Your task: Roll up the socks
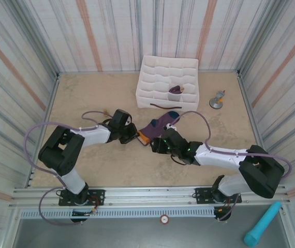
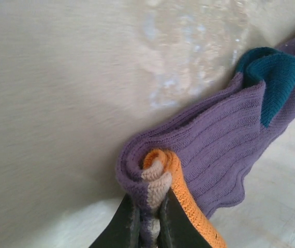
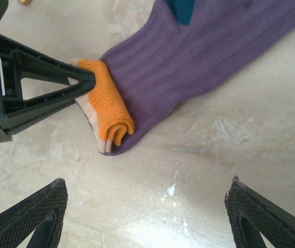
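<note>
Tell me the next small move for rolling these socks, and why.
Probably the left hand, shut on the orange cuff, should roll it further along the socks toward the teal patch: only the cuff is rolled, and the right hand is open, clear.

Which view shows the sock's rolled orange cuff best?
Right wrist view: the orange cuff lies whole, rolled, the left gripper pinching one end. Left wrist view: its spiral end, close, between the fingers. Top external view: a small orange patch.
</note>
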You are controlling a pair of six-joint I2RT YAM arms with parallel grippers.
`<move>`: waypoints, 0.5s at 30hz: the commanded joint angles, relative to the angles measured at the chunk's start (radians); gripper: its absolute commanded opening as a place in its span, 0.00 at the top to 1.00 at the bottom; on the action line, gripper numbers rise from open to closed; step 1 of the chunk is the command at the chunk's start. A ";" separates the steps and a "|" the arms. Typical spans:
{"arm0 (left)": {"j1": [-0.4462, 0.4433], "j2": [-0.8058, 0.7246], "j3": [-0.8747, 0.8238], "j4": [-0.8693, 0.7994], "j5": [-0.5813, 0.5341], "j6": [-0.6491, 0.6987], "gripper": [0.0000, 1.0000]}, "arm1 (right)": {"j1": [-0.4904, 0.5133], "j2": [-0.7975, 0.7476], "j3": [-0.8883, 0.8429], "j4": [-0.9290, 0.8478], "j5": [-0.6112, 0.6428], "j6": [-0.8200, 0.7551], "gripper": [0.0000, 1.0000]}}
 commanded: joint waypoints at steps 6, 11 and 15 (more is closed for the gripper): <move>0.037 -0.134 -0.092 -0.136 -0.012 0.007 1.00 | 0.176 0.058 0.084 -0.049 0.255 -0.421 0.17; 0.033 -0.194 -0.154 -0.148 -0.007 -0.008 1.00 | 0.293 0.177 0.145 0.014 0.342 -0.617 0.17; 0.035 -0.223 -0.177 -0.176 -0.006 -0.002 1.00 | 0.357 0.275 0.191 0.068 0.373 -0.719 0.17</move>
